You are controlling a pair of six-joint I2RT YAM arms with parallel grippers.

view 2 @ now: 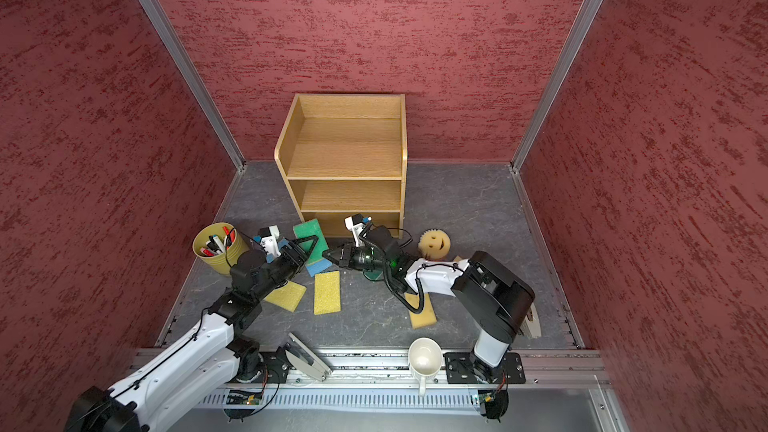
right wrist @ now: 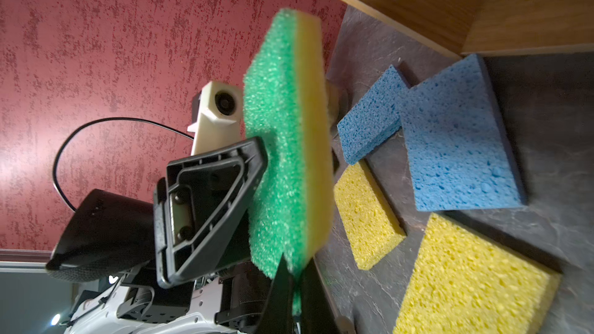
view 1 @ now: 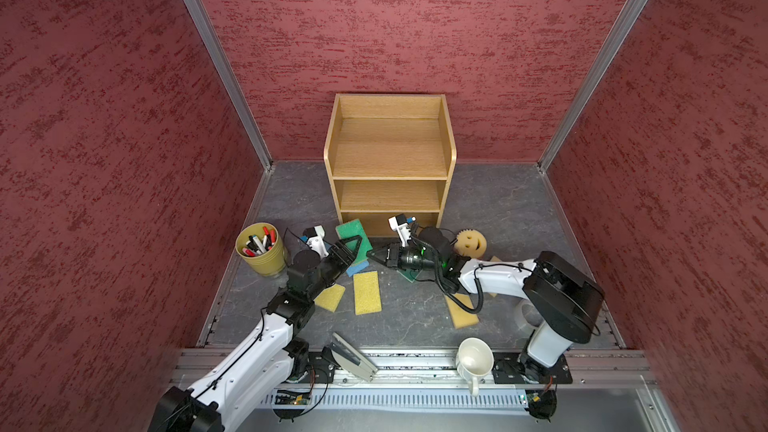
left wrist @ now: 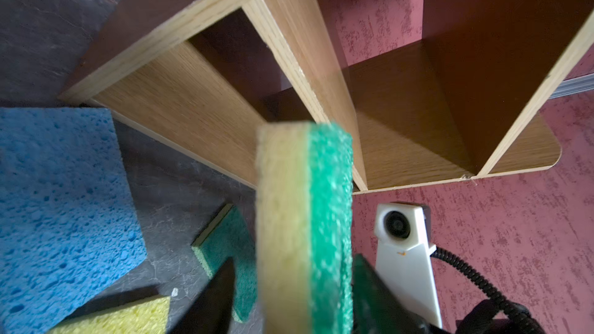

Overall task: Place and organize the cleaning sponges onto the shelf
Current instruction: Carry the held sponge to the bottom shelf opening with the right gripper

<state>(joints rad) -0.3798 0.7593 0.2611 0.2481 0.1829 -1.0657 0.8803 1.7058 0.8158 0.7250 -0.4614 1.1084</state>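
Shelf: the oak shelf [view 1: 390,151] stands at upper centre in both top views, its back to the red wall. All 3 tiers show bare wood wherever they can be seen.
Green sponge: the green sponge [view 1: 348,229] is at frame centre, held on edge just in front of the bottom tier's left half. It has 1 green face and 1 yellow face.
Left gripper: the left gripper [left wrist: 293,261] has its jaws spread to either side of that sponge. In the left wrist view 1 finger [left wrist: 215,297] stands clear of the yellow face, so it clamps nothing.
Right gripper: the right gripper [right wrist: 297,268] is pinched tight on the sponge's edge, low in the right wrist view.
Pen cup: the yellow pen cup [view 1: 266,263], left of centre, is packed with markers [view 1: 259,241].
Mug: the white mug [view 1: 473,361] sits at lower centre on the front rail, its handle pointing to the front.
Floor: on the grey floor [view 1: 415,322] lie 2 blue sponges [right wrist: 369,114] [right wrist: 456,136], 2 yellow sponges [right wrist: 366,216] [right wrist: 475,284] and a tan sponge [view 1: 462,313]. The smiley sponge [view 1: 469,242] is right of the shelf foot.
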